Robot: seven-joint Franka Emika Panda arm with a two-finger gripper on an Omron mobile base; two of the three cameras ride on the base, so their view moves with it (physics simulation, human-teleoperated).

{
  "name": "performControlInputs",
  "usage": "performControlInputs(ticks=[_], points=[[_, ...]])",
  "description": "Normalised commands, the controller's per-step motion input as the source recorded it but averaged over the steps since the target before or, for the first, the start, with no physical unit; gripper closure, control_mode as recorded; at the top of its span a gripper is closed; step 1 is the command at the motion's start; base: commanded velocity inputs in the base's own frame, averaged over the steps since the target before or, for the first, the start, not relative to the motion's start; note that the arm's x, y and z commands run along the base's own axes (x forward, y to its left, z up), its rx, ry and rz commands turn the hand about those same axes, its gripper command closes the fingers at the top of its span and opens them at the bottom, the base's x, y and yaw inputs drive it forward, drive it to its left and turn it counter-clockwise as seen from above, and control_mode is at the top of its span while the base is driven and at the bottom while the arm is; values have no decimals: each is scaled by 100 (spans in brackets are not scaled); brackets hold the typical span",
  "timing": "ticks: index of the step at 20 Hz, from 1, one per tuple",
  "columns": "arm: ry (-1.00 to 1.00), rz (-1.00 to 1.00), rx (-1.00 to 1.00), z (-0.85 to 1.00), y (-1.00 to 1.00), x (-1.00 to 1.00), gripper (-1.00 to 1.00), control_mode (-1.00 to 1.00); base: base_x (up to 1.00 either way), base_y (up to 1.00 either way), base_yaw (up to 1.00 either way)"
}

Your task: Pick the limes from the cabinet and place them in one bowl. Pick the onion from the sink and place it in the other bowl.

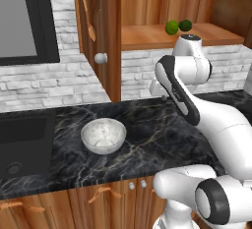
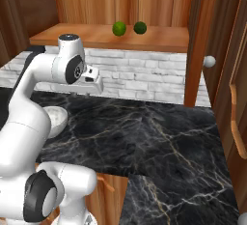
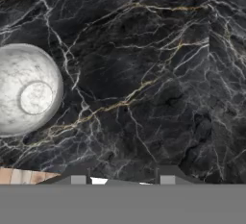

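The arm folds high over the counter (image 1: 162,139), hand (image 3: 122,180) pointing down, its fingers spread wide, holding nothing.

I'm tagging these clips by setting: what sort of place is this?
A kitchen, a rendered one. A black sink is set in a dark marble counter, and a wooden wall cabinet with its door open holds two limes. A speckled bowl sits on the counter.

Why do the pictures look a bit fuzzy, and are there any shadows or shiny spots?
Left base view: soft and blocky all over, faint shadow under the round grey-white speckled bowl on the black marble counter. Right base view: equally soft, the two small round green limes show tiny highlights on the reddish-brown wooden cabinet shelf. Hand view: even light, no glare, veins slightly smeared.
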Motion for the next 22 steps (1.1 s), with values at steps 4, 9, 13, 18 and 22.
performControlInputs(ticks=[4,9,13,18,22], points=[[-3,-4,-1,3,-3,-1,-100,-100,0,0,0],[-16,-21,0,31,-9,-22,-100,-100,0,0,0],[-23,-22,-5,52,-8,-20,-100,-100,0,0,0],[-27,-13,-4,36,-17,2,-100,-100,0,0,0],[-40,0,-11,26,-18,18,-100,-100,0,0,0]])
